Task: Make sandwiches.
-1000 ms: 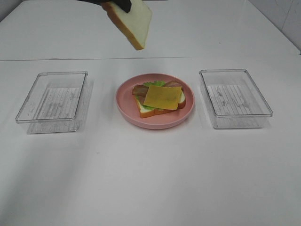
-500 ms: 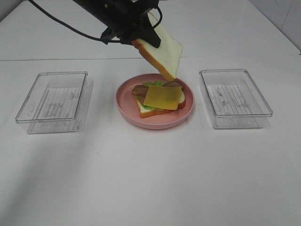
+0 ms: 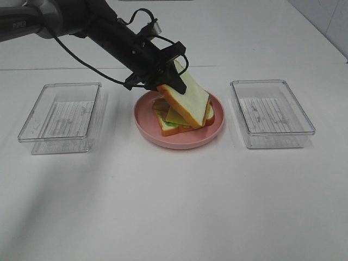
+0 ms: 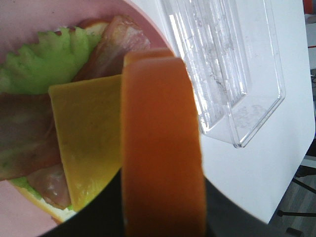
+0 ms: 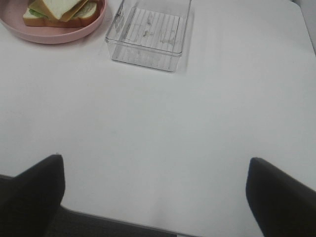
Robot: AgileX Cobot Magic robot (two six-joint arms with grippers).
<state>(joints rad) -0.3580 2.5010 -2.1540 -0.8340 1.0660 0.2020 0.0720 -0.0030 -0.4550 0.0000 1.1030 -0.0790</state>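
On the pink plate [image 3: 163, 138] lies the open sandwich [image 3: 173, 124]: bread, green lettuce [image 4: 49, 59], brown bacon [image 4: 116, 47] and yellow cheese [image 4: 86, 143]. My left gripper [image 3: 162, 81] reaches in from the back left, shut on the high edge of a top bread slice [image 3: 187, 100]. That slice slants down to the right over the stack, and its low edge is at the cheese. In the left wrist view its orange crust [image 4: 163, 148] fills the middle. My right gripper [image 5: 154, 163] is open over bare table, with nothing between its fingers, and is out of the exterior high view.
One clear plastic tray [image 3: 62, 111] stands left of the plate and another [image 3: 272, 111] to its right, both empty. The right wrist view shows the right tray [image 5: 150, 34] and the plate [image 5: 64, 34] beyond my open fingers.
My left gripper came down and to the right with the bread slice, from high above the table to over the plate. The slice now leans on the stack and covers most of the cheese.
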